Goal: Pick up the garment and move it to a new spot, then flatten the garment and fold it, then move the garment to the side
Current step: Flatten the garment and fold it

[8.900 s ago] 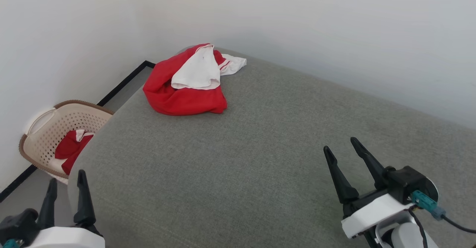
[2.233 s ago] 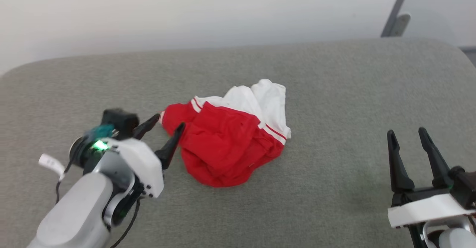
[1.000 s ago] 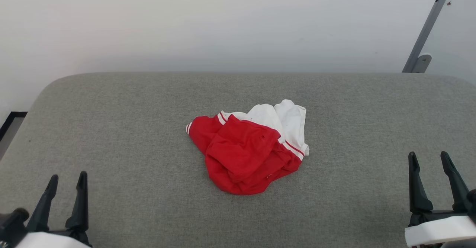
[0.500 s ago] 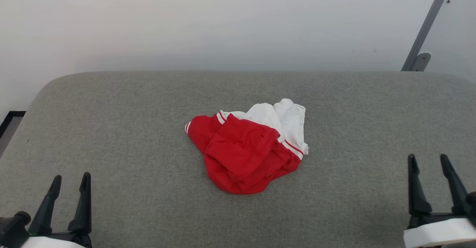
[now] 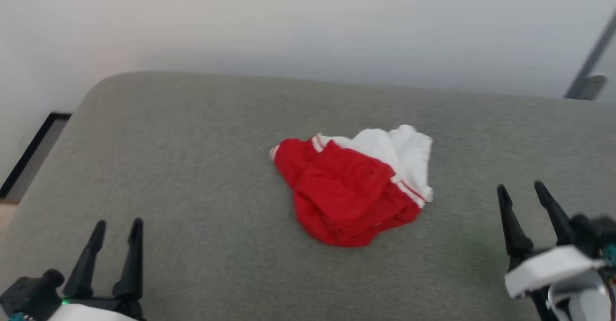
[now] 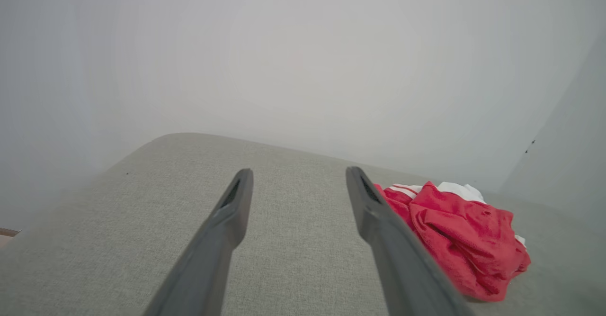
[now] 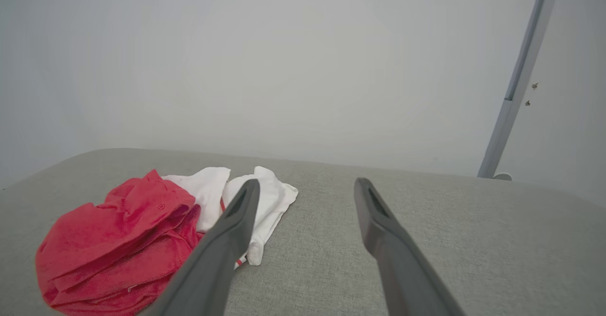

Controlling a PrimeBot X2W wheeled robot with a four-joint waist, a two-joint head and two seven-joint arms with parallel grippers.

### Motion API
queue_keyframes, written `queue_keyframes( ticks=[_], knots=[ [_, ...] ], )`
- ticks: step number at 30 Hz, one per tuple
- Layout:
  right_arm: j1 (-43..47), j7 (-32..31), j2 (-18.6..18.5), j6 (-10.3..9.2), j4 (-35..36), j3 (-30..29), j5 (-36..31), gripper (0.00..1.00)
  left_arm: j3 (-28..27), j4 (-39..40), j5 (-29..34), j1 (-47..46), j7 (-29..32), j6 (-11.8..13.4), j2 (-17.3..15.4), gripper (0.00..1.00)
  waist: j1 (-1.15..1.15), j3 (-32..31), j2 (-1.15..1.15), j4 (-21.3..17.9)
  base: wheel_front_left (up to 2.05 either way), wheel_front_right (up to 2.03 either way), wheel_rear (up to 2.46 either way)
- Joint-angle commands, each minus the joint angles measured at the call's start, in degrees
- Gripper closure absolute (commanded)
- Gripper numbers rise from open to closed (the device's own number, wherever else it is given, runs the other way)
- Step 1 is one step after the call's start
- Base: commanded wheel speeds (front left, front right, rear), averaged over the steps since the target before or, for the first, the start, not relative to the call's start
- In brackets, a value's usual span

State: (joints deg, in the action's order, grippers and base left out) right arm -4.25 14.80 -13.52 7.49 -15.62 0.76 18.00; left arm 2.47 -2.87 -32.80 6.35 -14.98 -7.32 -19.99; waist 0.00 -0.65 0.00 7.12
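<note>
Garment (image 5: 351, 191): bright red body; white part on the side toward the right gripper (image 5: 520, 185); red-and-white striped trim along edges. Counter (image 5: 192, 167): plain muted grey-green weave. Wall (image 5: 288, 22): flat pale grey-white. Left gripper (image 5: 119, 221) and right gripper: black fingers, white housings.

A grey, fabric-covered bench (image 5: 192, 167) with rounded corners stands against a pale wall (image 5: 288, 22). A crumpled red-and-white garment (image 5: 351, 191) lies on it, near its middle.
</note>
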Motion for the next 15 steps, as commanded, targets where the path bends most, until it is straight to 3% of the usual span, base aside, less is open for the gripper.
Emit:
queue_keyframes(
  ticks=[1, 15],
  knots=[
    [-2.2, -0.5, -0.8, 0.00, -1.4, 0.8, 0.6, 0.00, 0.4, 0.4, -0.4, -0.7, -0.3, -0.2, 0.2, 0.00, 0.00, 1.4, 0.00, 2.2, 0.00, 0.00, 0.00],
    [-22.4, -12.7, -10.2, 0.00, -20.3, 10.1, 5.6, 0.00, 6.8, 0.5, 0.8, -8.0, -0.3, -0.2, 4.2, 0.00, 0.00, 9.9, 0.00, 13.4, 0.00, 0.00, 0.00]
  ],
)
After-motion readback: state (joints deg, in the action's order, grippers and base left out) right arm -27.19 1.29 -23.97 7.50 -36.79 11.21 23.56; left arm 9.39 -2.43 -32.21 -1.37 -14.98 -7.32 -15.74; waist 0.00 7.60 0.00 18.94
